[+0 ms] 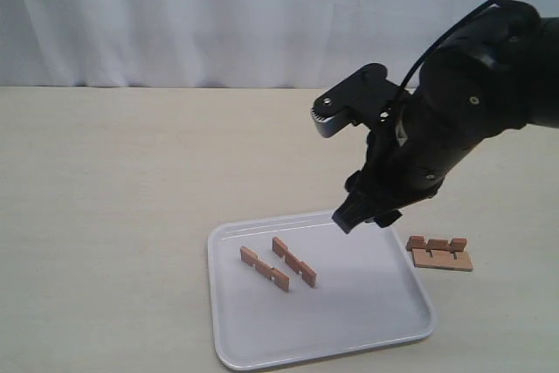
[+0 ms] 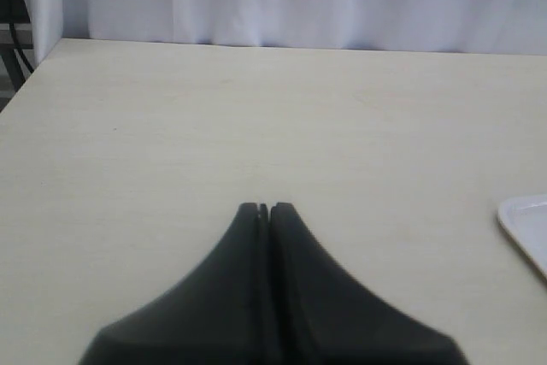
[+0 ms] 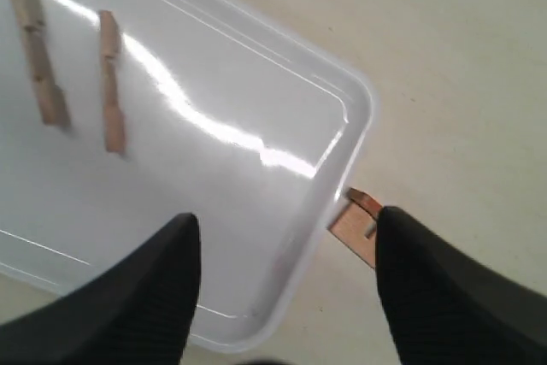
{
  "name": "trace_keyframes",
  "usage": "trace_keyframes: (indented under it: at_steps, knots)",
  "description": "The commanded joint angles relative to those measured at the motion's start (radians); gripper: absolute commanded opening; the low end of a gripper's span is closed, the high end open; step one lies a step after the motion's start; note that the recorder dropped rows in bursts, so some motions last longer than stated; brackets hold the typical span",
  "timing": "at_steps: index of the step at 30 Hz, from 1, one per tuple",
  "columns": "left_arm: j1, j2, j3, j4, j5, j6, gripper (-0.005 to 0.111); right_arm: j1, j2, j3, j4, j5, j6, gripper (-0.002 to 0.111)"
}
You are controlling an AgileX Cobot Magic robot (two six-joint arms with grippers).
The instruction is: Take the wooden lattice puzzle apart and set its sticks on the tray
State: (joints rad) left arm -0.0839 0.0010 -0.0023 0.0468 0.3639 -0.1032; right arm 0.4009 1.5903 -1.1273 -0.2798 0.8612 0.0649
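Two notched wooden sticks (image 1: 265, 268) (image 1: 294, 261) lie side by side on the white tray (image 1: 402, 329); the right wrist view shows them too (image 3: 38, 88) (image 3: 109, 81). The remaining sticks (image 1: 439, 253) rest together on the table just right of the tray, one end showing (image 3: 355, 223) beside a finger. My right gripper (image 1: 356, 214) (image 3: 286, 232) hovers open and empty over the tray's right far edge (image 3: 342, 203). My left gripper (image 2: 265, 208) is shut on nothing, over bare table, outside the exterior view.
A white curtain (image 1: 218, 15) hangs behind the pale table (image 1: 105, 198). A corner of the tray (image 2: 526, 224) shows at the edge of the left wrist view. The right arm's black body (image 1: 472, 102) leans in from the upper right.
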Motion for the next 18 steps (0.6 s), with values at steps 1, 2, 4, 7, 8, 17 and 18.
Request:
trace_keyframes:
  at_steps: [1, 2, 4, 7, 8, 17, 18]
  knots:
    - [0.001, -0.001, 0.002, 0.005, -0.005, 0.001, 0.000, -0.086, -0.011, 0.026, -0.013, 0.041, 0.007, 0.057]
    - [0.001, -0.001, 0.002, 0.005, -0.005, 0.001, 0.000, -0.109, -0.011, 0.035, -0.013, 0.041, 0.007, 0.057]
    - [0.001, -0.001, 0.002, -0.007, -0.003, 0.001, 0.000, -0.157, -0.011, 0.067, -0.013, 0.022, 0.007, 0.057]
    - [0.001, -0.001, 0.002, -0.005, -0.003, 0.001, 0.000, -0.229, -0.011, 0.118, 0.000, -0.021, 0.015, 0.057]
    - [0.001, -0.001, 0.002, -0.005, -0.003, 0.001, 0.000, -0.249, -0.011, 0.130, 0.009, -0.036, 0.026, 0.057]
    - [0.001, -0.001, 0.002, -0.005, -0.003, 0.001, 0.000, -0.401, 0.026, 0.194, 0.032, -0.152, 0.164, 0.058]
    - [0.001, -0.001, 0.002, -0.005, -0.003, 0.001, 0.000, -0.403, 0.037, 0.194, 0.032, -0.155, 0.164, 0.060]
